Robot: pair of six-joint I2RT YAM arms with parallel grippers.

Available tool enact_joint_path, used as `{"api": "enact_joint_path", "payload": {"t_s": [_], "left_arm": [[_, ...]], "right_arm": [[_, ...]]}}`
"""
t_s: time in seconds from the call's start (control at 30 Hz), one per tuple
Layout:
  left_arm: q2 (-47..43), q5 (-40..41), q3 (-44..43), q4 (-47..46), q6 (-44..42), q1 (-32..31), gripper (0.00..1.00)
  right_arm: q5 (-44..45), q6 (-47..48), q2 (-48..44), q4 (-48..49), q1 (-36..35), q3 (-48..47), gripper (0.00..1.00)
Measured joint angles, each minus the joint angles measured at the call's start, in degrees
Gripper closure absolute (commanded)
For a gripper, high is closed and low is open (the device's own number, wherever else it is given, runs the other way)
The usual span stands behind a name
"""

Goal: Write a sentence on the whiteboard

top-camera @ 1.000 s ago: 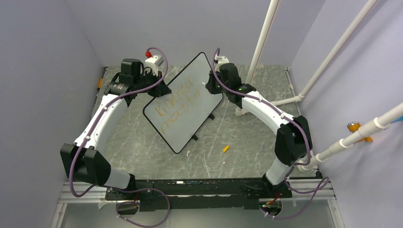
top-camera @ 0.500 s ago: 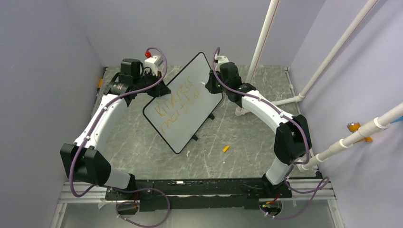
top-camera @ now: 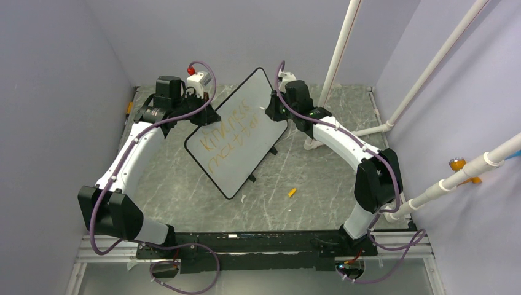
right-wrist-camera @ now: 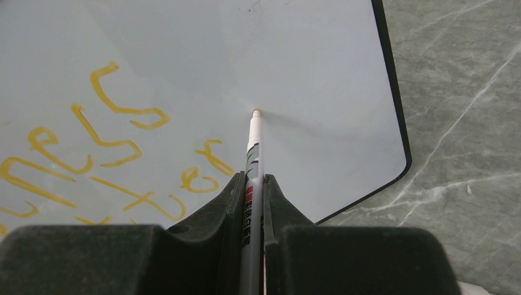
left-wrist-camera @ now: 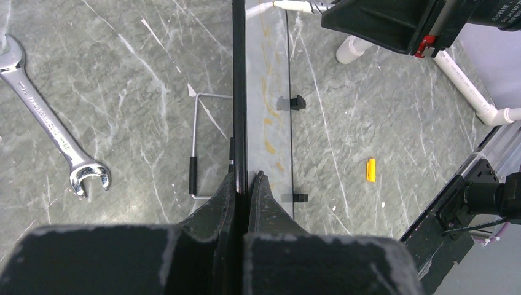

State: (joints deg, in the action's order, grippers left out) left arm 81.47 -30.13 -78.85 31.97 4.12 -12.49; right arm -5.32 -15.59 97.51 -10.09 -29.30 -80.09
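Status: writing looks mostly done.

- whiteboard (top-camera: pixel 230 176) stands tilted on its wire kickstand (left-wrist-camera: pixel 195 147), between the two arms.
- left gripper (left-wrist-camera: pixel 247 182): fingers pinched narrow on the whiteboard's black frame edge, steadying it. Solid clamp in the left wrist view.
- right gripper (right-wrist-camera: pixel 254 182): fingers closed tight around the marker (right-wrist-camera: pixel 253 144), barrel running straight out between them, tip pointing at the board.
- sentence (top-camera: pixel 228 128): two orange-yellow lines on the board face, reading roughly "kindness" over "matter". No third line visible.
- Marker tip sits on bare white just right of the last letters, near the whiteboard's right-hand corner. Looks at or just off the surface; can't confirm contact.

My read: either a final letter or full stop is going in, or the text is finished and the pen is about to lift. Little room left on that side of the board.

Left to do, as a guess: finish that last stroke, lift off, let go of the board.

Clutter: small orange piece (top-camera: pixel 292 192), probably the marker cap, on the table in front of the whiteboard; wrench (left-wrist-camera: pixel 46 120) behind it.
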Motion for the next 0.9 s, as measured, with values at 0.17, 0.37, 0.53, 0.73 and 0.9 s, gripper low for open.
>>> {"api": "enact_joint_path", "payload": {"t_s": [0.17, 0.37, 0.53, 0.73, 0.9], "left_arm": [[0.0, 0.02, 0.07, 0.04, 0.0, 0.04, 1.0], [0.0, 0.04, 0.11, 0.07, 0.02, 0.11, 1.0], [0.0, 0.07, 0.13, 0.13, 0.02, 0.15, 1.0], [0.0, 0.07, 0.13, 0.13, 0.02, 0.15, 1.0], [0.0, 0.07, 0.13, 0.11, 0.02, 0.15, 1.0]], "right_arm": [[-1.05, 0.0, 0.0, -0.02, 0.02, 0.0, 1.0], [-2.05, -0.04, -0.02, 0.04, 0.02, 0.11, 1.0], [-3.04, -0.07, -0.42, 0.31, -0.02, 1.01, 1.0], [-4.31, -0.17, -1.11, 0.37, -0.22, 2.45, 1.0], [-4.37, -0.5, -1.62, 0.63, -0.33, 3.61, 1.0]]}}
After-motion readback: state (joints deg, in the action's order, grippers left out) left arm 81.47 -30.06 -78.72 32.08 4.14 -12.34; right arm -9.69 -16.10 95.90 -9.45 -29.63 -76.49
